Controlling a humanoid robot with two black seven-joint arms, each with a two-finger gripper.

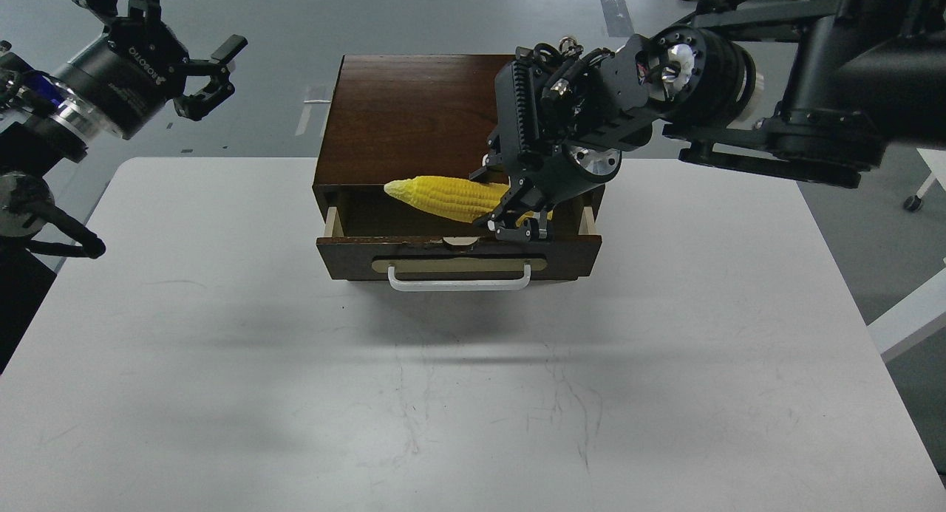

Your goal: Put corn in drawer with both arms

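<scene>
You are holding the corn (443, 196) over the open drawer (458, 255) at the counter's (222, 349) far edge, right tool (517, 220) clamped on its thick end; be lowering it level before you let go. Left tool (196, 80) is hanging apart, empty. You are counting one corn, one drawer, two tools

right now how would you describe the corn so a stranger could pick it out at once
On the white table stands a dark brown wooden box with its drawer pulled open. Over that opening, the right gripper holds the corn: the only bright yellow thing here, ribbed, tapering leftward.
</scene>
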